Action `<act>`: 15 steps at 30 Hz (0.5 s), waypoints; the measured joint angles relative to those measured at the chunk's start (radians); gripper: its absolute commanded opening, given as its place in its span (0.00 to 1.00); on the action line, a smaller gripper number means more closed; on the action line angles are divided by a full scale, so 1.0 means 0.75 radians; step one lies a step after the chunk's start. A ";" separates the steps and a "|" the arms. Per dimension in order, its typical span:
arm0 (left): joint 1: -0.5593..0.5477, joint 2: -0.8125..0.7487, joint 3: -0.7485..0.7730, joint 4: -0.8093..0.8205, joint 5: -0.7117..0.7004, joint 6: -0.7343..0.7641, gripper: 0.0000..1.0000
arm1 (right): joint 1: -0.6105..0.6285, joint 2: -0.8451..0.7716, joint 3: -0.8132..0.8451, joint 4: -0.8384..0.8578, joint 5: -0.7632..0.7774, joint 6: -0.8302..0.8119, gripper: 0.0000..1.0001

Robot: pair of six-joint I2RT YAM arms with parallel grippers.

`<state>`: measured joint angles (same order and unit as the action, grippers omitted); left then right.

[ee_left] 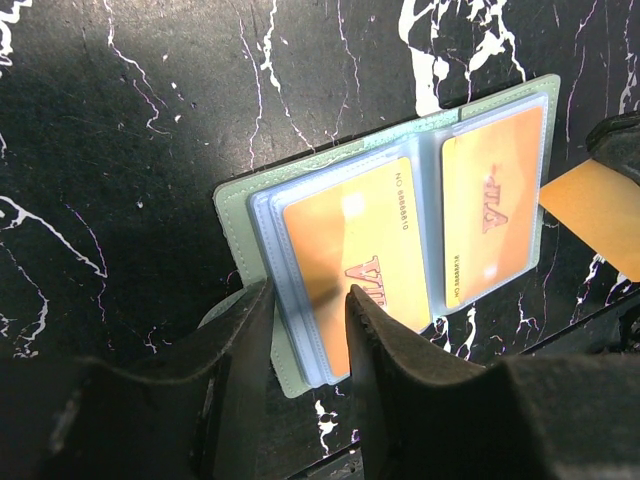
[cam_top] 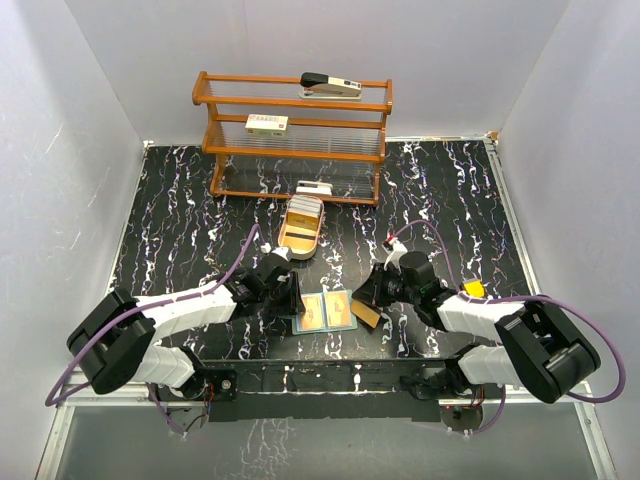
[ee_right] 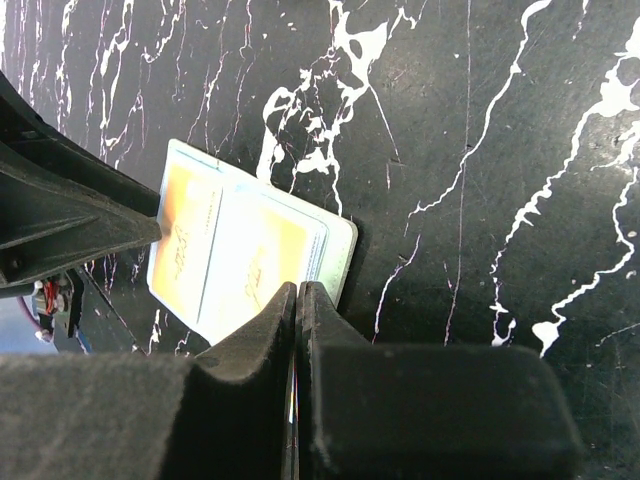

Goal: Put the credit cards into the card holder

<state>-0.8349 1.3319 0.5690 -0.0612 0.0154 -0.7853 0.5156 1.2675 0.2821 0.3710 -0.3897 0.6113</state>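
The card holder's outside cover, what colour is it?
Pale sage green card holder, clearest in the left wrist view.

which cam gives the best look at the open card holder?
Left wrist: the card holder fills the frame, both pockets with orange cards readable, left gripper straddling its near edge. Top external shows it small between the arms; right wrist sees it partly hidden behind the fingers.

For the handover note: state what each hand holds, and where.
Left hand rests on the open card holder at its near edge. Right hand grips an orange card by one end.
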 measured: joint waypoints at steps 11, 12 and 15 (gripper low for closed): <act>0.001 0.004 -0.007 0.022 0.016 -0.015 0.32 | 0.000 0.003 -0.004 0.061 -0.039 0.034 0.00; 0.001 0.004 -0.011 0.030 0.021 -0.017 0.32 | 0.000 0.004 -0.004 0.069 -0.043 0.036 0.00; 0.001 0.004 -0.019 0.052 0.035 -0.029 0.32 | 0.000 0.017 -0.005 0.108 -0.060 0.061 0.00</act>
<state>-0.8345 1.3346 0.5549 -0.0223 0.0414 -0.8070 0.5156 1.2800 0.2783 0.4522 -0.4343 0.6567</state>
